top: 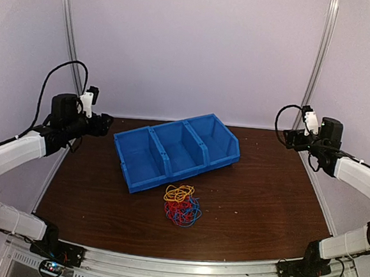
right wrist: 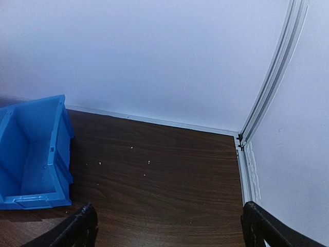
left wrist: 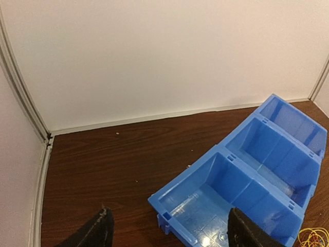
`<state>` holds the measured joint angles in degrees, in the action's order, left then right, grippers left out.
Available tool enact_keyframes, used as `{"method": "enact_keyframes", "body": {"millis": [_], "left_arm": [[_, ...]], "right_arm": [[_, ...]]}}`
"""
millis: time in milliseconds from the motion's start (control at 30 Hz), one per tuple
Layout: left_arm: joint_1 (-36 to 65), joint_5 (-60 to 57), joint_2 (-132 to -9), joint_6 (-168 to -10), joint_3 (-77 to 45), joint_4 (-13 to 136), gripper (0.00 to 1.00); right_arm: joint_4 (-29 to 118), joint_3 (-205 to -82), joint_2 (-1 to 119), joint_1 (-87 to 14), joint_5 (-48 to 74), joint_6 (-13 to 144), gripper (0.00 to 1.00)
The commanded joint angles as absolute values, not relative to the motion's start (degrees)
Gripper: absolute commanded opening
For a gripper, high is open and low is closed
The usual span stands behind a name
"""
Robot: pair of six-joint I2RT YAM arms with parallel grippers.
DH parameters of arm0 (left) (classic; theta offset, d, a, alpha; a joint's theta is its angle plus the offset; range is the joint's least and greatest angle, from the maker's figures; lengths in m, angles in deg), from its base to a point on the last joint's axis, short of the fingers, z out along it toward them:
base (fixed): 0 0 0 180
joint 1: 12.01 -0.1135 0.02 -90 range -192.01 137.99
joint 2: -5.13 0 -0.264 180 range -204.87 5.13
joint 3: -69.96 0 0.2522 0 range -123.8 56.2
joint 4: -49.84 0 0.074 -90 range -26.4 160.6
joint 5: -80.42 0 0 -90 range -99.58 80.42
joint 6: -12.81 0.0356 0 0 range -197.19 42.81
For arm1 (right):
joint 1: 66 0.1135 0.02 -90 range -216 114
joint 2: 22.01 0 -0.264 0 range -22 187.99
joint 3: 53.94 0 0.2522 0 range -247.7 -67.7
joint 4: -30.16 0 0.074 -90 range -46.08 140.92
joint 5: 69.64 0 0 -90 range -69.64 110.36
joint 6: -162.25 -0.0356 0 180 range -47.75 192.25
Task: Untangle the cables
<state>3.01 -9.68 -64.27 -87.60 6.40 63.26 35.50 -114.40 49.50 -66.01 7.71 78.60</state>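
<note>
The cables [top: 181,205] lie in one tangled heap on the brown table, just in front of the blue bin: a yellow bunch [top: 179,192] on top, red and blue loops below it. A bit of the yellow bunch [left wrist: 313,237] shows at the bottom right of the left wrist view. My left gripper [top: 103,124] is raised at the far left, open and empty, well away from the heap. My right gripper [top: 292,139] is raised at the far right, open and empty. In each wrist view the jaws stand wide apart with nothing between them.
A blue three-compartment bin [top: 176,150] stands slanted at the back middle of the table; all its compartments look empty. It also shows in the left wrist view [left wrist: 247,190] and the right wrist view [right wrist: 33,154]. White walls with metal rails [top: 68,33] close in the back and sides.
</note>
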Motion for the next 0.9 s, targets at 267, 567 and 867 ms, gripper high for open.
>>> {"method": "enact_keyframes", "body": {"millis": [267,567,867], "left_arm": [[8.60,15.32,-66.55,-83.65,5.77,54.73,0.74],[22.08,19.24,-78.64,-75.65,0.39,65.22,0.71],[27.54,21.05,-84.01,-76.92,-0.28,65.43,0.49]], "right_arm": [[39.07,-114.02,49.24,-65.53,-16.65,92.36,0.86],[52.57,-117.51,50.91,-49.87,-16.00,104.50,0.70],[60.65,-123.75,60.54,-27.93,-7.96,114.51,0.50]]}}
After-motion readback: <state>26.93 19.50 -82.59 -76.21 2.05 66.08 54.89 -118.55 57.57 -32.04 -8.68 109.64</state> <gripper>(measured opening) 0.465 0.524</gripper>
